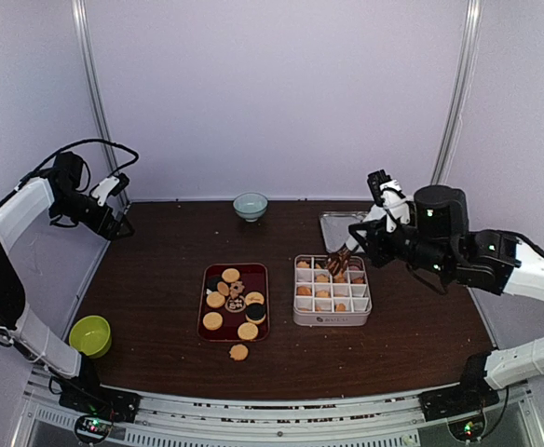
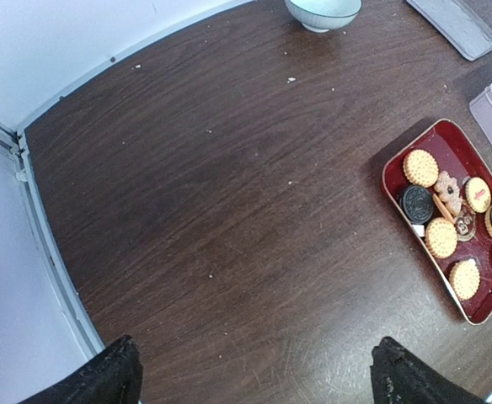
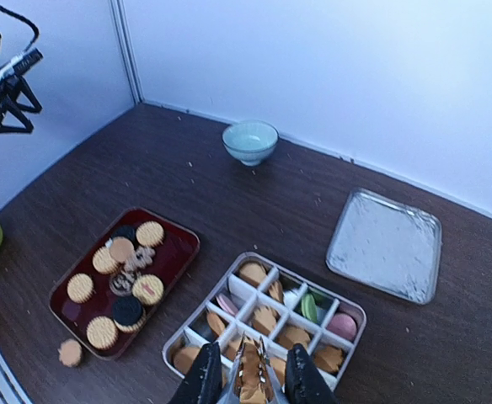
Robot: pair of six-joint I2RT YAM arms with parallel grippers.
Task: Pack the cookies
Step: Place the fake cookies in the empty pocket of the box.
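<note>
- Your left claw hangs high over the far left corner of the table. Its jaws are spread wide apart and there is nothing between them.
- A lime green bowl stands at the left edge of the table, towards the near side.
- A dark red tray lies a little left of the middle. On it you find part of the cookies: round golden ones, two black sandwich cookies, and some small pieces in the middle which I cannot name.
- One loose cookie, round and golden, lies on the bare table just beside the near edge of the red tray.
- A pale blue bowl stands at the far edge of the table, about in the middle.
- A white divided box sits to the right of the red tray, apart from it. Most of its compartments hold orange cookies. You also see a pink one and a green one towards one corner.
- Your right claw hangs over the far side of this box. Its jaws are drawn close together and grip a long brown and white thing, perhaps a packet, which sticks out from between them. I cannot tell if this thing touches the box.
- A flat metal tray lies behind the box, near the far edge of the table.
</note>
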